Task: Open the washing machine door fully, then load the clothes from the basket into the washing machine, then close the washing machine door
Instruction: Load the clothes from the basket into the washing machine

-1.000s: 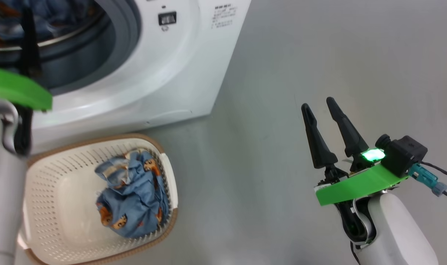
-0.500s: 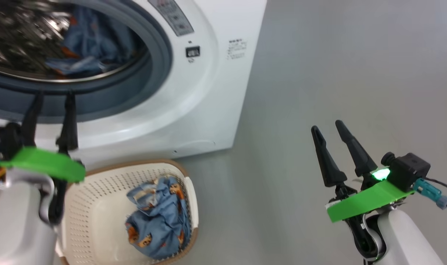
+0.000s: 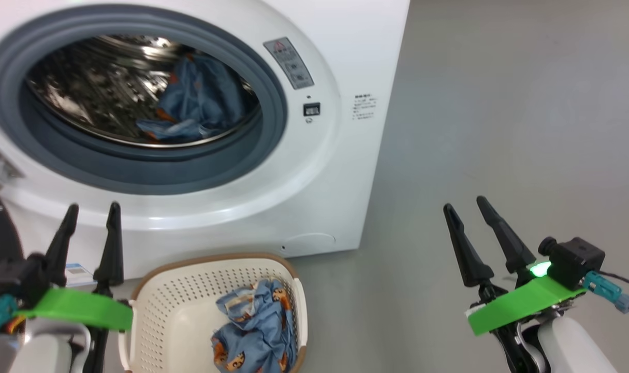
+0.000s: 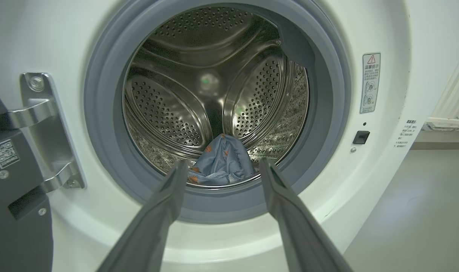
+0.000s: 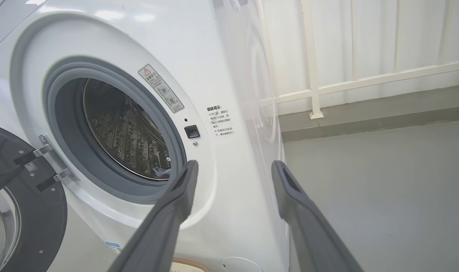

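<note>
The left gripper [image 3: 93, 206], open, hovers beside the basket [image 3: 154, 280] of clothes [image 3: 254, 326]; the right gripper [image 3: 464, 203], also open, is well apart. Behind, the washing machine [image 3: 340, 171] holds 1 garment [image 3: 198, 103].

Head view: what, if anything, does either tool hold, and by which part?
Nothing. The left tool and right tool stand open and empty; clothes lie in the basket and the drum.

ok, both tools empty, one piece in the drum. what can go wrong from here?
1. The loaded garment lies near the front lip of the drum, by the gasket; the door may pinch it.
2. A second garment sits in the basket; closing now would skip it.
</note>
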You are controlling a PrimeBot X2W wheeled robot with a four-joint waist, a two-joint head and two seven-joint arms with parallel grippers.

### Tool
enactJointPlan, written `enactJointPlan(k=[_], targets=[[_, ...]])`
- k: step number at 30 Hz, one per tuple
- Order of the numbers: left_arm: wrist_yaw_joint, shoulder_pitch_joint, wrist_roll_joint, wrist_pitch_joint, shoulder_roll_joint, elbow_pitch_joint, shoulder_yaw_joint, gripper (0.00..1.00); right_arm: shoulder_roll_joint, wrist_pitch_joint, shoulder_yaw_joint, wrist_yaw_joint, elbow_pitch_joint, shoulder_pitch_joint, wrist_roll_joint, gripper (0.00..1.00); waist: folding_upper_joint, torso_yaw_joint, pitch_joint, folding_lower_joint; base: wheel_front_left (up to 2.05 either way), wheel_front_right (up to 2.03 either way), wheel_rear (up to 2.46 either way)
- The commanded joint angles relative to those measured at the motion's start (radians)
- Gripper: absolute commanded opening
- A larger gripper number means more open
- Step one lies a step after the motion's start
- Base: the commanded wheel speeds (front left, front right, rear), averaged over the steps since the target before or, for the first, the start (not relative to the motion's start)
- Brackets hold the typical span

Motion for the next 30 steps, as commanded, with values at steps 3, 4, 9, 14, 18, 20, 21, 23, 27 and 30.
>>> enactJointPlan(k=[3,4,9,14,18,20,21,23,27,30], targets=[[0.019,0.041,0.015,-0.004,0.017,-0.068,0.059,1.00,-0.011,-0.005,0.018,0.002,-0.020,0.019,0.018,1.00,0.0000,0.030,-0.047,0.0000,0.00,0.00,0.00],[0.021,0.058,0.015,-0.004,0.013,-0.081,0.066,1.00,-0.012,-0.005,0.019,0.002,-0.019,0.023,0.018,1.00,0.0000,0.030,-0.054,0.0000,0.00,0.00,0.00],[0.032,0.142,0.022,-0.004,-0.005,-0.141,0.094,1.00,-0.020,-0.005,0.023,0.002,-0.019,0.044,0.022,1.00,0.0000,0.033,-0.079,0.0000,0.00,0.00,0.00],[0.046,0.214,0.032,-0.004,-0.027,-0.188,0.116,1.00,-0.030,-0.005,0.022,0.002,-0.019,0.063,0.018,1.00,0.0000,0.038,-0.095,0.0000,0.00,0.00,0.00],[0.054,0.271,0.051,-0.004,-0.050,-0.232,0.137,1.00,-0.037,-0.005,0.016,0.002,-0.019,0.078,0.014,1.00,0.0000,0.042,-0.106,0.0000,0.00,0.00,0.00],[0.056,0.289,0.056,-0.004,-0.060,-0.246,0.148,1.00,-0.041,-0.005,0.013,0.002,-0.018,0.083,0.013,1.00,0.0000,0.043,-0.109,0.0000,0.00,0.00,0.00],[0.056,0.296,0.059,-0.004,-0.064,-0.252,0.152,1.00,-0.043,-0.005,0.012,0.002,-0.018,0.085,0.012,1.00,0.0000,0.044,-0.110,0.0000,0.00,0.00,0.00],[0.057,0.310,0.064,-0.004,-0.074,-0.262,0.157,1.00,-0.046,-0.005,0.009,0.002,-0.019,0.089,0.011,1.00,0.0000,0.046,-0.112,0.0000,0.00,0.00,0.00],[0.055,0.323,0.072,-0.004,-0.086,-0.269,0.161,1.00,-0.047,-0.005,0.006,0.002,-0.020,0.094,0.010,1.00,0.0000,0.048,-0.114,0.0000,0.00,0.00,0.00],[0.053,0.326,0.078,-0.004,-0.094,-0.272,0.163,1.00,-0.049,-0.005,0.003,0.002,-0.020,0.097,0.009,1.00,0.0000,0.051,-0.115,0.0000,0.00,0.00,0.00]])
